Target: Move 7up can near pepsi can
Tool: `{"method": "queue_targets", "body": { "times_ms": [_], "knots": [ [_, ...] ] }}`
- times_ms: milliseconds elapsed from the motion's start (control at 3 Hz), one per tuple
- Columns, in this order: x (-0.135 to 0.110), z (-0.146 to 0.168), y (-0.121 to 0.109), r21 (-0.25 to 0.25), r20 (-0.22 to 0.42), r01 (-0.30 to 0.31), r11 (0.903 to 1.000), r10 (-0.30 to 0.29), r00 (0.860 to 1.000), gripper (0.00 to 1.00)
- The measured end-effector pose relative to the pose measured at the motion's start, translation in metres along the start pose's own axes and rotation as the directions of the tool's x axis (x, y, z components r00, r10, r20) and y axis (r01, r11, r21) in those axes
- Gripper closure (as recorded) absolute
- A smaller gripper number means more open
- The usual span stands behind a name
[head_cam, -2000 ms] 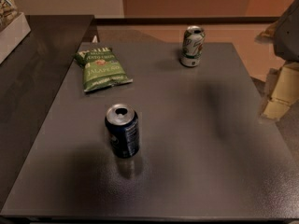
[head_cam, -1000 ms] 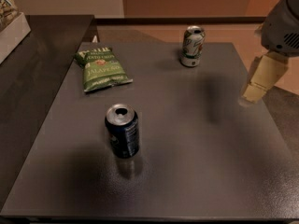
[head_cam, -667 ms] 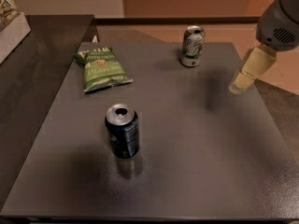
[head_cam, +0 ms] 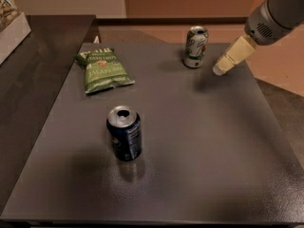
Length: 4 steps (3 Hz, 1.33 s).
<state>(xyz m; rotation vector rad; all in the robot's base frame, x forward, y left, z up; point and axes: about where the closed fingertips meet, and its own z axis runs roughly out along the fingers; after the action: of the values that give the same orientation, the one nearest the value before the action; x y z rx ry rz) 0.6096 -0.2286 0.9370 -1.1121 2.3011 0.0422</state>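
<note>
Camera view: look to 1 o'clock on the table (head_cam: 213, 165) for the 7up can (head_cam: 195, 46), standing up. Find the pepsi can (head_cam: 124, 133) near 7 o'clock, well apart. Spot the gripper (head_cam: 222, 66) just beside the 7up can, on its 3 o'clock side, not touching, holding nothing; open or shut, cannot tell. Come in low, grab round the middle, squeeze gently, keep it upright.

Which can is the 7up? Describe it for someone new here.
On the dark grey square table, look at the far edge, just left of the robot's cream-tipped hand. The silver-white and green soda can stands there; the dark navy-blue soda can, its only lookalike, stands nearer the camera.
</note>
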Motion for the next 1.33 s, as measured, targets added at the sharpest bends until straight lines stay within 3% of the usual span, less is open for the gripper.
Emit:
{"method": "queue_targets", "body": {
  "times_ms": [667,1333],
  "knots": [
    [-0.044,0.057,-0.028,-0.036,0.159,-0.049,0.9982,0.054,0.986,0.0],
    [-0.068,0.099,-0.053,-0.052,0.249,-0.071,0.9961,0.082,0.965,0.0]
  ]
}}
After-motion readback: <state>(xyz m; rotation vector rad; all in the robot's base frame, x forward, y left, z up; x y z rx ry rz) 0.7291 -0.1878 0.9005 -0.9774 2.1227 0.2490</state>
